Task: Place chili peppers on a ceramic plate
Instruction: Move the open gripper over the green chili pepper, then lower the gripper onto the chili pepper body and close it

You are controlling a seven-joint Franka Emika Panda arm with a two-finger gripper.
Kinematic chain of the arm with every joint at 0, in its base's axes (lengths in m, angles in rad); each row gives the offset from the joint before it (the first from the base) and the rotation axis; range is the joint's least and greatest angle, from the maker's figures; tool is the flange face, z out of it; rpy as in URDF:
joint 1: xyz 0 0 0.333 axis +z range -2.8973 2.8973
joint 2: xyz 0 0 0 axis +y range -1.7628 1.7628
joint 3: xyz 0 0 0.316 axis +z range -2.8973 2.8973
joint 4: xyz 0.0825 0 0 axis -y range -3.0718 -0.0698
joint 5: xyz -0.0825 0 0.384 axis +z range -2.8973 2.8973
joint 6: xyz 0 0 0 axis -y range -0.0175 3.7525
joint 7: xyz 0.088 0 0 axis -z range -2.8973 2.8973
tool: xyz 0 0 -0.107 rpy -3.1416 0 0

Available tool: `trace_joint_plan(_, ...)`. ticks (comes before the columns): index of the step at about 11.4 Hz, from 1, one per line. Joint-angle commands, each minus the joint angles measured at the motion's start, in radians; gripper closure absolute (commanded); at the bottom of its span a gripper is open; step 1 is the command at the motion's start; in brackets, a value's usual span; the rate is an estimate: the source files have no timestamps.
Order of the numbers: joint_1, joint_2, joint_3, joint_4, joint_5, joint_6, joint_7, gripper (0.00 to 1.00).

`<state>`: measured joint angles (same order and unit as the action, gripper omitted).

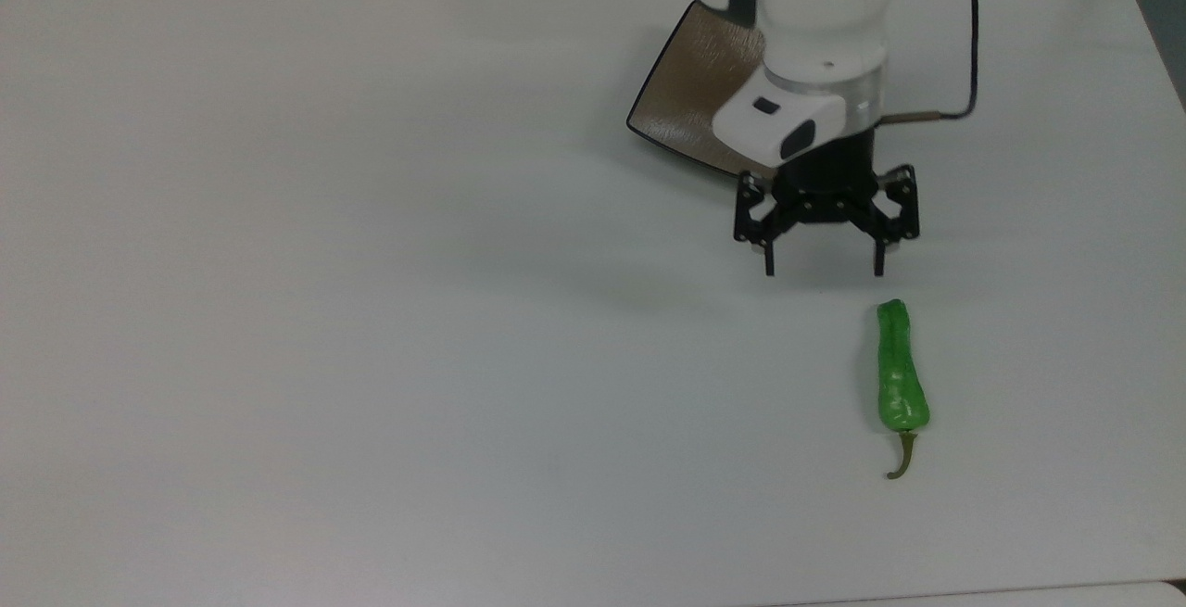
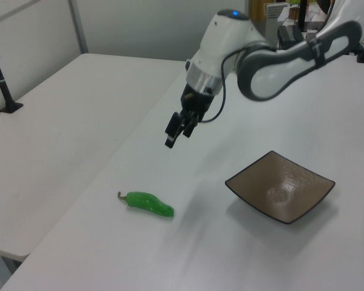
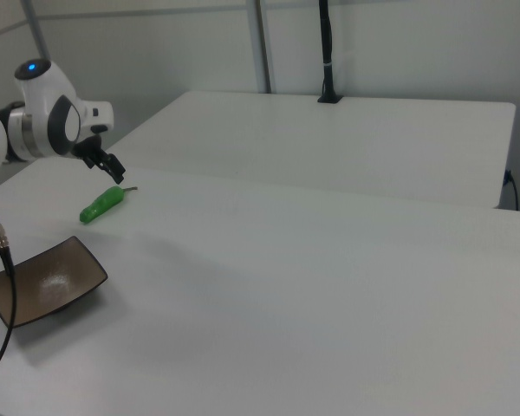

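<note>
The gripper (image 1: 823, 266) hangs right of centre in the top view, fingers spread wide, holding nothing, above the white surface (image 1: 371, 310); just below it in the frame lies the chili pepper (image 1: 901, 371), stem toward the bottom edge; the ceramic plate (image 1: 686, 88) sits upper centre, partly behind the arm; the grasp would go best centred over the pepper's thick middle, fingers straddling its width.

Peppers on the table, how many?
1. The pepper lies on the bare table, toward the top view's lower right, apart from the plate and just beyond the open gripper. Nothing seems hidden.
</note>
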<state>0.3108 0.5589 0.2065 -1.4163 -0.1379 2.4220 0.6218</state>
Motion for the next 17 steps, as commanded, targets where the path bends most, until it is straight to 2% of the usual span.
trace_joint_plan(1, 0.039, 0.143, 0.013, 0.105, -0.179, 0.086, 0.194, 0.0)
trace_joint_plan(3, 0.076, 0.212, 0.013, 0.144, -0.271, 0.129, 0.287, 0.0)
trace_joint_plan(6, 0.097, 0.263, 0.013, 0.157, -0.379, 0.161, 0.389, 0.0)
trace_joint_plan(8, 0.105, 0.317, 0.013, 0.203, -0.463, 0.163, 0.462, 0.0)
trace_joint_plan(10, 0.103, 0.328, 0.022, 0.209, -0.531, 0.192, 0.528, 0.0)
trace_joint_plan(12, 0.102, 0.343, 0.027, 0.212, -0.574, 0.209, 0.564, 0.0)
trace_joint_plan(17, 0.106, 0.401, 0.037, 0.289, -0.606, 0.213, 0.581, 0.0)
